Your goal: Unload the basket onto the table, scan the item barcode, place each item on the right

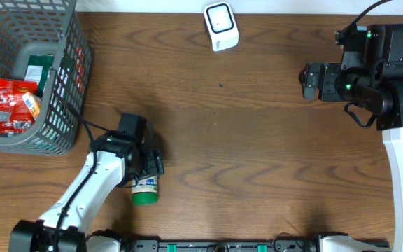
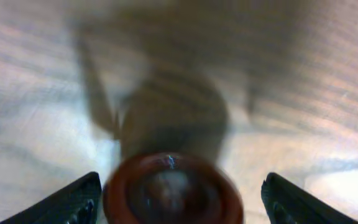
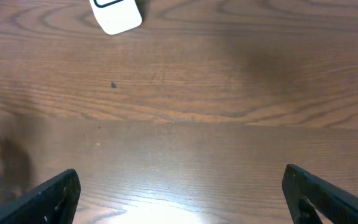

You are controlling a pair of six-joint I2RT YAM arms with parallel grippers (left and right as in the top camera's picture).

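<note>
- Brown wood-grain table (image 1: 257, 154) fills the overhead view, with both arms based at its near edge.
- At the far left stands a grey wire basket (image 1: 61, 105); inside it lie red snack packets (image 1: 9, 105) and a green packet (image 1: 39, 70).
- A white scanner (image 1: 220, 26) sits at the far edge, about mid-table. It is well apart from both arms, and its corner shows at the top of the right wrist view (image 3: 115, 14).
- The item, a small bottle (image 1: 145, 190) with a green cap and pale label, lies on its side on the table at the near left. Its cap points toward the near edge.
- The left gripper (image 1: 145, 175) is down over the bottle's far end, well to the right of the basket.
- In the left wrist view the picture is blurred. A round reddish-brown end of the bottle (image 2: 173, 190) sits between the gripper's (image 2: 179, 199) two dark fingers (image 2: 73, 202).
- Its jaws are spread to either side of the bottle, with a clear gap on the right side, so they are not clamped on it.
- The right gripper (image 1: 306, 80) hangs over the far right of the table and faces left toward the scanner.
- Its jaws (image 3: 179, 199) are spread wide with only bare wood between them.
</note>
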